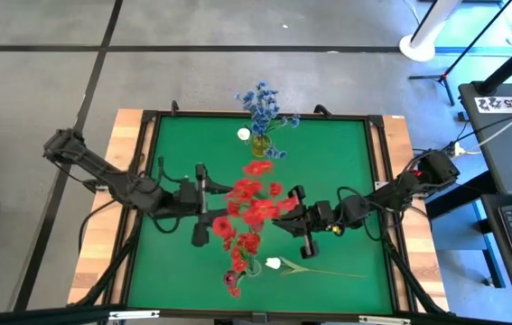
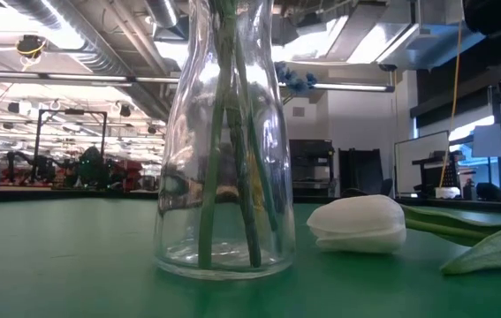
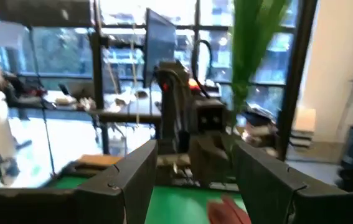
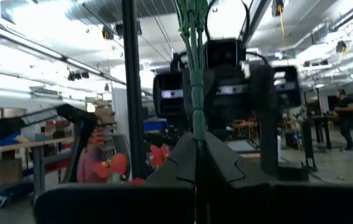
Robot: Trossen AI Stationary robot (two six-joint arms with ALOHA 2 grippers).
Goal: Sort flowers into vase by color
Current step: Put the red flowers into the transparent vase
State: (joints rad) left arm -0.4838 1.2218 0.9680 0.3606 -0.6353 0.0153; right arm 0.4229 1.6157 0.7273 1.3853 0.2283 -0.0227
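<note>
My right gripper (image 1: 284,217) (image 4: 196,163) is shut on the green stalk (image 4: 195,87) of a red flower, whose red cluster (image 1: 254,206) spreads above the table's middle. Facing it from the left, my left gripper (image 1: 223,202) (image 3: 195,186) stands open and level, with the stalk (image 3: 248,56) and the right gripper beyond its fingers. A glass vase (image 2: 223,168) near the front edge holds green stalks and red flowers (image 1: 240,257). Beside it a white tulip (image 2: 357,224) (image 1: 274,264) lies on its side on the table. Blue flowers (image 1: 260,106) stand in a vase (image 1: 260,143) at the far edge. My right gripper pinches the flower's thin green stalk (image 4: 196,135) between its two fingers. The fingers come from the table's right, slanting upward, and lie across the stalk. The stalk rises upright out of the hold, lifted clear of the table.
The white tulip's stalk and leaf (image 1: 328,272) (image 2: 489,252) stretch toward the right front of the green mat. A small white bud (image 1: 244,134) sits by the far vase. Open mat (image 1: 346,153) lies at the far right and the left.
</note>
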